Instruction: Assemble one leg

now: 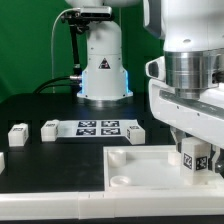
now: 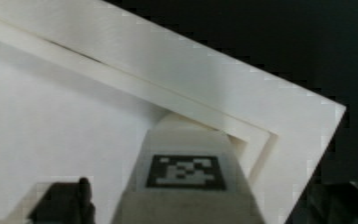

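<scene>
The leg (image 1: pixel 193 155), a small white post with a square tag, stands upright at the near corner of the large flat white plate (image 1: pixel 135 165) on the exterior view's right. My gripper (image 1: pixel 193 150) is lowered around it. In the wrist view the leg (image 2: pixel 190 170) rises between my two dark fingers (image 2: pixel 64 203). A strip of plate shows between the leg and each finger, so the jaws are open and stand on either side of the leg. The plate's raised rim (image 2: pixel 211 105) runs behind the leg. The leg's foot is hidden by its own body.
The marker board (image 1: pixel 97 127) lies at mid-table. Loose white legs sit at its left (image 1: pixel 18 133) (image 1: pixel 50 127) and right end (image 1: pixel 135 131), and another lies at the exterior view's left edge (image 1: pixel 2 160). The robot base (image 1: pixel 103 65) stands behind.
</scene>
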Robot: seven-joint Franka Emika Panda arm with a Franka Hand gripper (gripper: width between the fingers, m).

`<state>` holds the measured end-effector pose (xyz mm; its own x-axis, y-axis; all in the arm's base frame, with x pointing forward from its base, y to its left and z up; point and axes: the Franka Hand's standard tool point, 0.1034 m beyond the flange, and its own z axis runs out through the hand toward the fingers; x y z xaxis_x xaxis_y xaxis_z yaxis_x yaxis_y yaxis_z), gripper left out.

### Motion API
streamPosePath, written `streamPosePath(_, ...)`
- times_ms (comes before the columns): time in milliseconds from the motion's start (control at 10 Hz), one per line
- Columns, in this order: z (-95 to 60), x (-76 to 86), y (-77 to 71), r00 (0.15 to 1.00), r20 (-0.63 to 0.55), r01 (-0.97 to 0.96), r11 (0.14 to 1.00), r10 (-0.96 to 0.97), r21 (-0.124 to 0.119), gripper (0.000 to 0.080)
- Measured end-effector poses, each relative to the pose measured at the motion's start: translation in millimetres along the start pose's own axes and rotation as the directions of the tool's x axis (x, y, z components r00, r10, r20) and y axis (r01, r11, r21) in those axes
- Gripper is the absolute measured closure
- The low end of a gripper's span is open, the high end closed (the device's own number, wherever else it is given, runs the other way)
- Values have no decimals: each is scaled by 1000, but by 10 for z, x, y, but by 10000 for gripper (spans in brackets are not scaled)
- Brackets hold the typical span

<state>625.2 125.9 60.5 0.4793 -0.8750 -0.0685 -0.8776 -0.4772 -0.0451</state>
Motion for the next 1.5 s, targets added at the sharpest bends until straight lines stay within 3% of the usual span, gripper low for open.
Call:
streamPosePath(200,-3,3,1,933,-8,359,933,-359,-8,157)
streamPosePath(400,-3,14,7,781,-9,624,781,-624,-18,150)
streamPosePath(700,7,12,13,494,-2,869,494,-869,-42,150)
streamPosePath(900,4,48,25,336,5,941,336,-942,-43,150)
streamPosePath(1100,4,50,26,322,6,946,322,-947,-44,187)
streamPosePath(1200,4,51,26,322,6,946,322,-947,-44,407)
streamPosePath(1300,3,52,26,322,6,946,322,-947,-44,515)
streamPosePath(1500,3,52,26,352,5,935,351,-936,-43,512)
